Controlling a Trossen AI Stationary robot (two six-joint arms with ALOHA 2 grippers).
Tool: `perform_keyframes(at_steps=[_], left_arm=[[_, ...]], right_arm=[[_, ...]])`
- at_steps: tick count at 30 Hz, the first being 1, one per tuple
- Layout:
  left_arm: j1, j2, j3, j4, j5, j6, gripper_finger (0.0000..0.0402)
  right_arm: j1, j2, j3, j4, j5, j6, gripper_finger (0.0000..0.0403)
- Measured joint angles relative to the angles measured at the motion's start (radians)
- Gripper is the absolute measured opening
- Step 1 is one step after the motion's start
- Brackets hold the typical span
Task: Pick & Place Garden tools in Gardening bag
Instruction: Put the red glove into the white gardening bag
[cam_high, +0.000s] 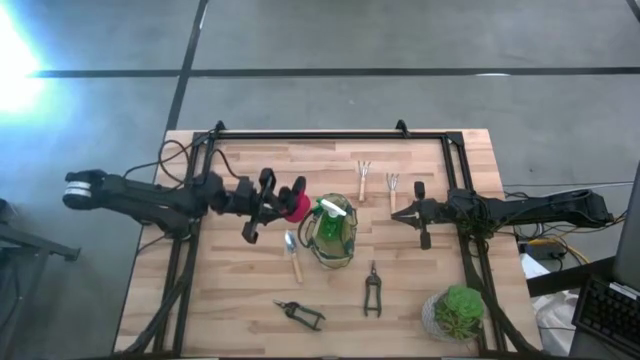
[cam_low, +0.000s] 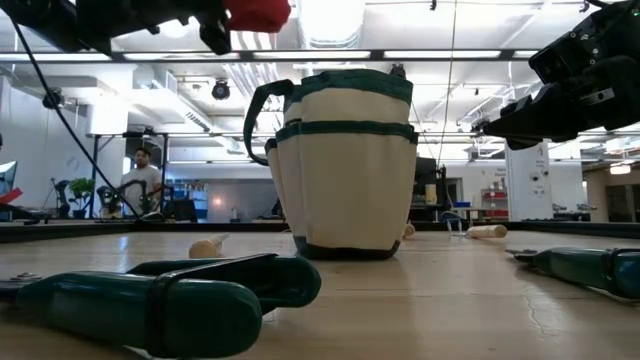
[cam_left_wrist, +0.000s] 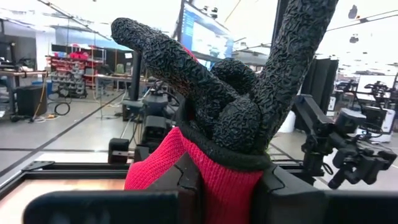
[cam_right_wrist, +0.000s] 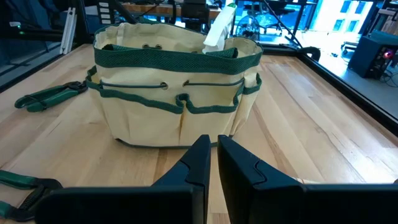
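Note:
The red-and-black tool is a glove (cam_high: 296, 206) with a red knit cuff and black textured fingers. My left gripper (cam_high: 285, 200) is shut on it, in the air just left of the gardening bag (cam_high: 335, 235). The bag is cream with green trim and stands on its base mid-table. A green spray bottle's white top (cam_right_wrist: 217, 31) sticks out of it. My right gripper (cam_right_wrist: 213, 152) is shut and empty, right of the bag. Two forks (cam_high: 378, 182), a trowel (cam_high: 292, 256) and two pruners (cam_high: 373, 292) (cam_high: 300, 314) lie flat on the table. My left gripper pinches the glove's red cuff (cam_left_wrist: 205, 180) between its two fingers, which reach roughly level from the table's left. The black glove fingers (cam_left_wrist: 249, 93) stick up beyond the gripper. The glove is lifted clear of the table (cam_low: 258, 12), higher than the bag's rim.
A bushy potted plant (cam_high: 458, 312) stands at the near right corner. A black frame (cam_high: 330, 135) runs along the table's far and side edges. Bare wood lies between the bag and the forks. A person (cam_low: 140, 180) stands in the room far behind.

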Motion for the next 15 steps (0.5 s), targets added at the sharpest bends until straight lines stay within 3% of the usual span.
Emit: perform_keyframes(at_steps=[15], left_arm=[[-0.052,0.204,0.001,0.252,-0.007,-0.03,0.0062]], right_arm=[[0.0,0.0,0.0,0.0,0.0,0.0,0.0027]])
